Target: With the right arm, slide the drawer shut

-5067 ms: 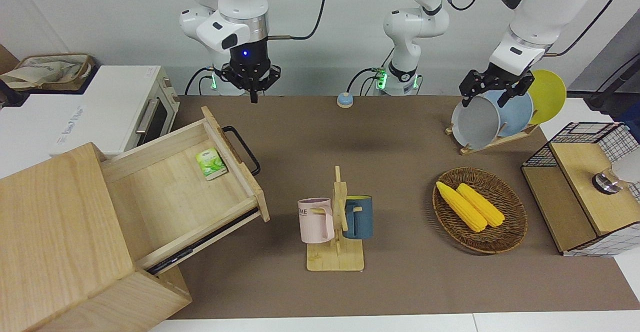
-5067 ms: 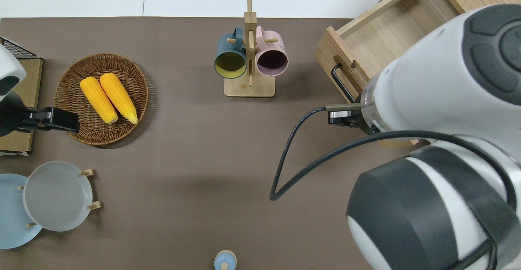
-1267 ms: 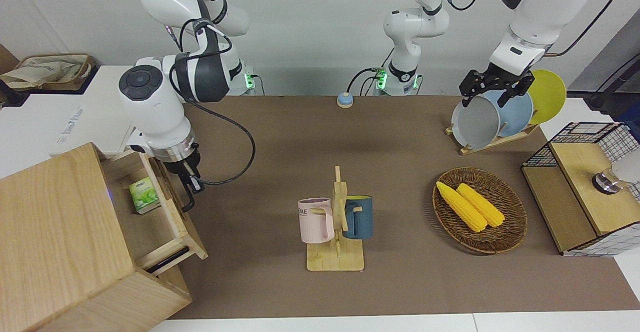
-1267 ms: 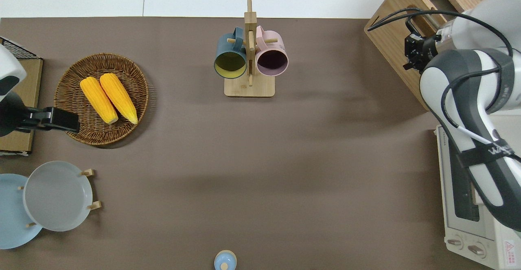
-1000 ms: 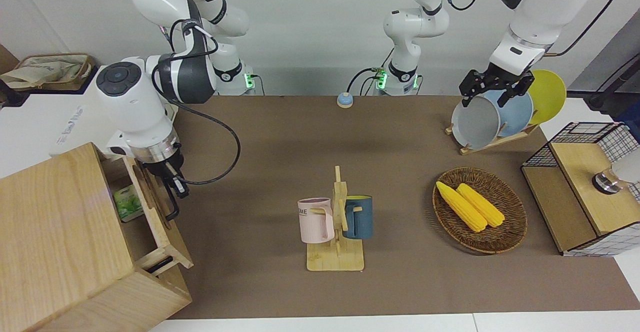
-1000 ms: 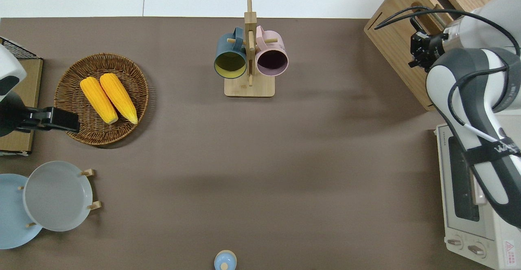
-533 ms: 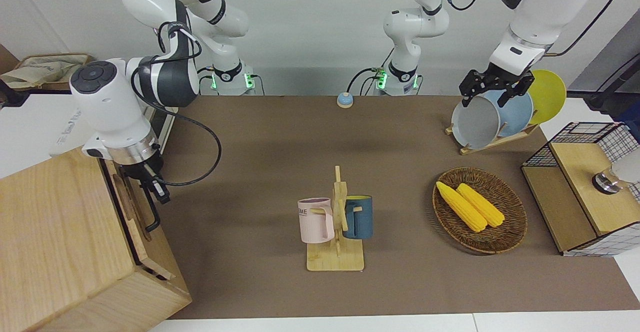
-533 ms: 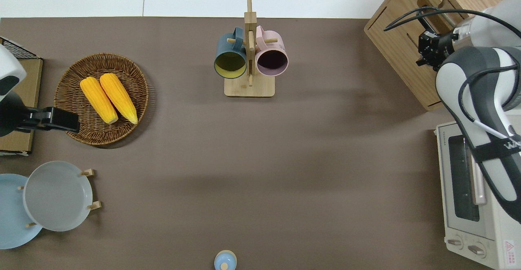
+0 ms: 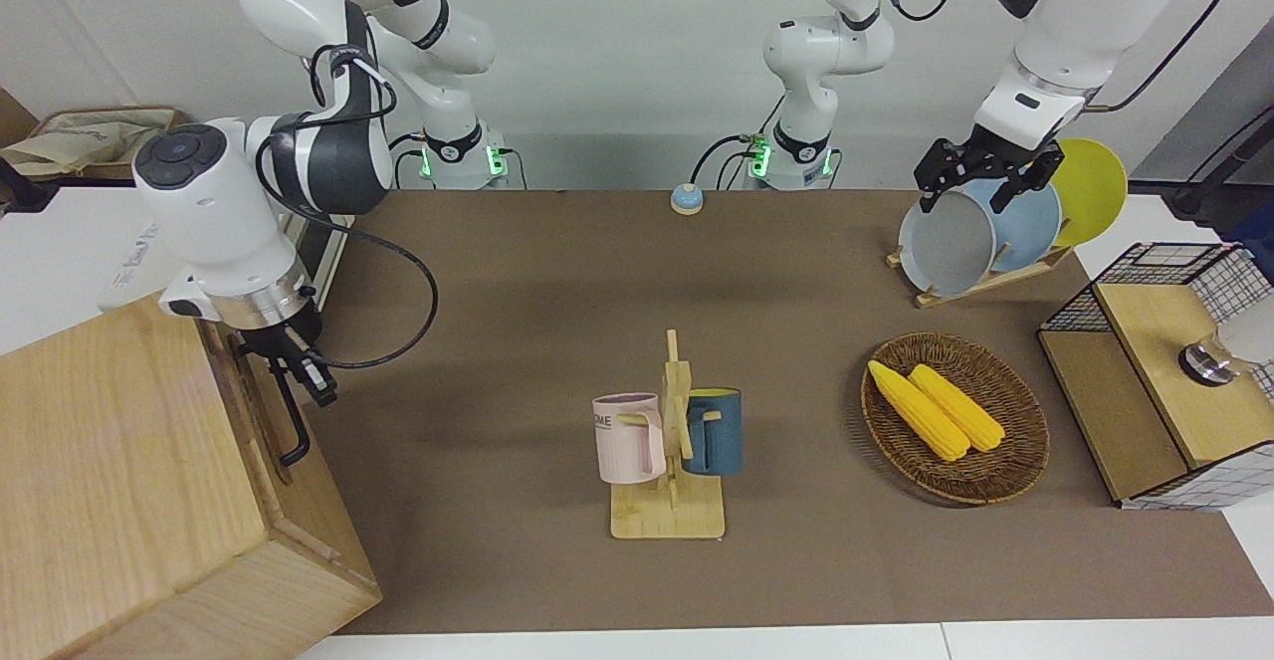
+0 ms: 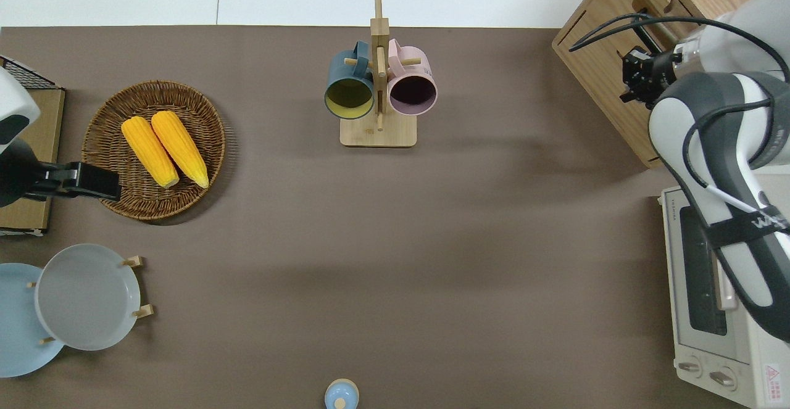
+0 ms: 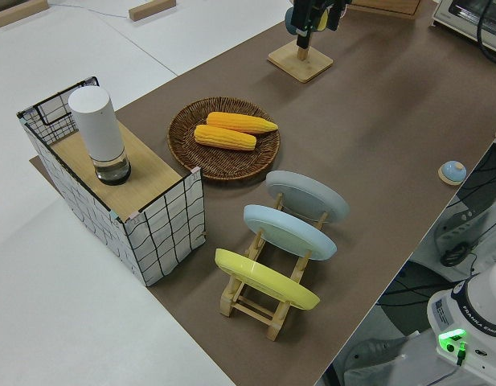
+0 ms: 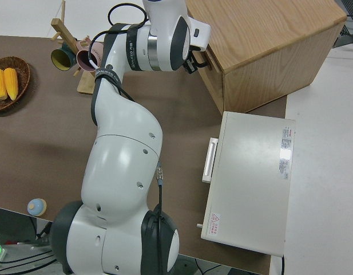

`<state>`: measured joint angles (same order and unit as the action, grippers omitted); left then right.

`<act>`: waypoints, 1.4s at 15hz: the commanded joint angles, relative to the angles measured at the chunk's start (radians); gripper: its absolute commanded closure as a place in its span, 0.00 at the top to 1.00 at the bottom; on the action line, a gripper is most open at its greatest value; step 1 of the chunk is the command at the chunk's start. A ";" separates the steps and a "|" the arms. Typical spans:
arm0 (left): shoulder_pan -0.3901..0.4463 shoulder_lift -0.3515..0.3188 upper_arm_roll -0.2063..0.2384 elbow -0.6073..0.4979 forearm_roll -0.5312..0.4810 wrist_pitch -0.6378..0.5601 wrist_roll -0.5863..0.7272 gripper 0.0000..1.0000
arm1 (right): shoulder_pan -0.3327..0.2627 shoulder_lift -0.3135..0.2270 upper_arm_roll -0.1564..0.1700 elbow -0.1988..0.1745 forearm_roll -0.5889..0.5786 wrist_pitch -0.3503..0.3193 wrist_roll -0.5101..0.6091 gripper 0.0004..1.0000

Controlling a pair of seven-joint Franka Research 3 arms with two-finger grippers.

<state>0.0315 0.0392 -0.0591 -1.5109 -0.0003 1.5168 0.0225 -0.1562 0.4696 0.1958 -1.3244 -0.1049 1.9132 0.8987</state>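
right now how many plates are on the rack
3: the grey plate farthest from the robots, the blue plate in the middle, and the yellow plate nearest them, all upright in the wooden rack.

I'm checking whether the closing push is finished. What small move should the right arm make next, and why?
Probably back the right gripper straight off, toward the mug stand. The drawer front looks flush with the cabinet, no gap showing, and the gripper sits right at the black handle, so pushing further seems pointless. The left arm is parked.
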 commanded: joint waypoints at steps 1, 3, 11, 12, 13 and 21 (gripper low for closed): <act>0.005 0.011 -0.007 0.024 0.017 -0.020 0.010 0.99 | 0.064 -0.005 0.007 0.013 -0.002 -0.051 -0.020 0.00; 0.005 0.011 -0.007 0.024 0.017 -0.020 0.010 0.99 | 0.107 -0.029 0.007 0.013 -0.006 -0.094 -0.027 0.00; 0.005 0.011 -0.007 0.026 0.017 -0.020 0.010 0.99 | 0.273 -0.143 0.005 0.001 -0.016 -0.275 -0.182 0.00; 0.005 0.011 -0.007 0.024 0.017 -0.020 0.010 0.99 | 0.283 -0.158 0.007 0.001 -0.016 -0.299 -0.217 0.00; 0.005 0.011 -0.007 0.026 0.017 -0.020 0.010 0.99 | 0.294 -0.173 0.007 0.001 -0.016 -0.315 -0.243 0.00; 0.005 0.011 -0.007 0.024 0.017 -0.020 0.010 0.99 | 0.311 -0.278 0.014 -0.056 0.001 -0.316 -0.409 0.00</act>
<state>0.0315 0.0392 -0.0591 -1.5109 -0.0003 1.5168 0.0225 0.1651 0.2500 0.2099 -1.3135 -0.1074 1.5911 0.5947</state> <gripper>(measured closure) 0.004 0.991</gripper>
